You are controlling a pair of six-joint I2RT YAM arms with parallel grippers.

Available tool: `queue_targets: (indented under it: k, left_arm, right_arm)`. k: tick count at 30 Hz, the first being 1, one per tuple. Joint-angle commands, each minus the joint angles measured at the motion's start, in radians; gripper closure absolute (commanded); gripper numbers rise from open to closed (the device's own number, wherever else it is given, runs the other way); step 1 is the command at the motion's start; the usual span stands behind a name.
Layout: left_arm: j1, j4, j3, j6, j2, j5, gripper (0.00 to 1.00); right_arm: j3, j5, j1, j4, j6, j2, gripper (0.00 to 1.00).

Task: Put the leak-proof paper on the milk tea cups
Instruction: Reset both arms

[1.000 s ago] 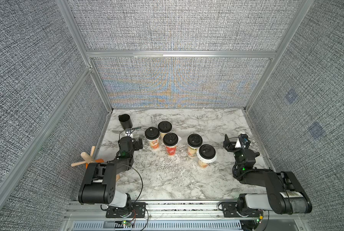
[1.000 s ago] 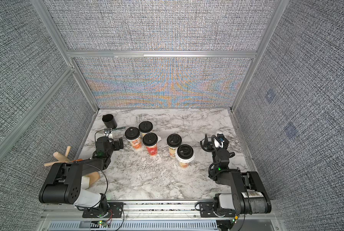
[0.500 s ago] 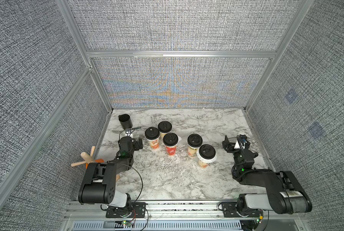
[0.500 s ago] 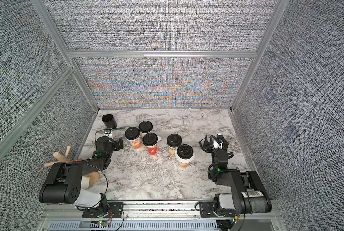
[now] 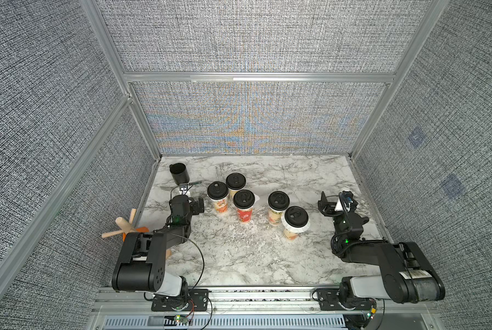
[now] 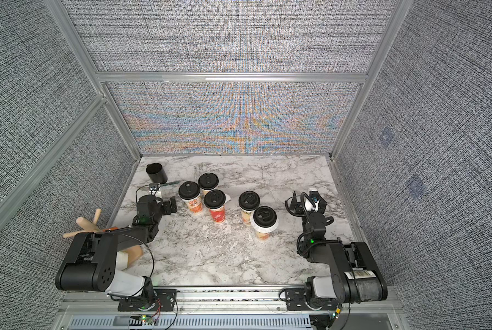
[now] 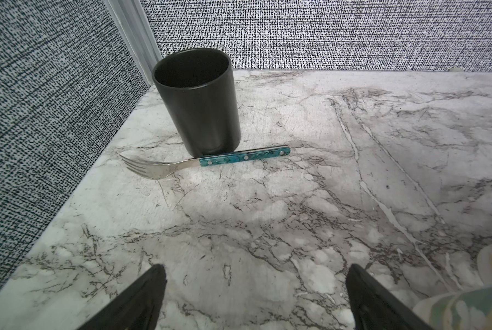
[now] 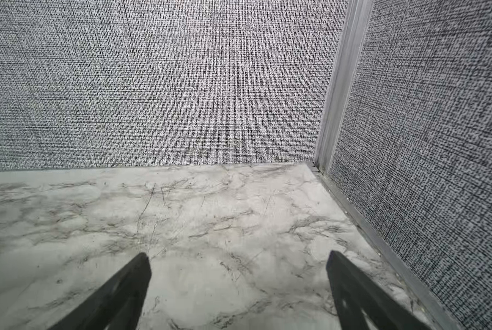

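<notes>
Marble table (image 5: pixel 239 257), five lidded milk tea cups (image 5: pixel 244 215), black cup (image 5: pixel 179 175), fork (image 7: pixel 210 163) beside it

Soft, even overhead light casts only faint shadows; rainbow moiré ripples across the grey woven-fabric back wall (image 5: pixel 247 120) (image 6: pixel 233 120) in both top views. In the left wrist view, a printed white paper milk tea cup (image 7: pixel 464 305) blurs at the edge.

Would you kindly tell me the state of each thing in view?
Milk tea cups: five, upright, black lids on.
Leak-proof paper: edge showing under nearest cup's lid.
Black cup: upright, looks empty.
Fork: lying flat beside it.
Left gripper: open, empty.
Right gripper: open, empty.
</notes>
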Motion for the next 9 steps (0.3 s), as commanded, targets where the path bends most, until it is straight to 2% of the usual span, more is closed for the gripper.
queue_targets:
  k: [1,9]
  left_arm:
    - [0.002,0.007,0.008,0.001,0.007,0.003,0.0]
    - [0.001,0.011,0.002,0.002,-0.002,0.006,0.0]
  right_arm:
    - [0.009,-0.011,0.001,0.013,-0.008,-0.002,0.02]
    - [0.008,-0.015,0.0,0.014,-0.008,0.001,0.02]
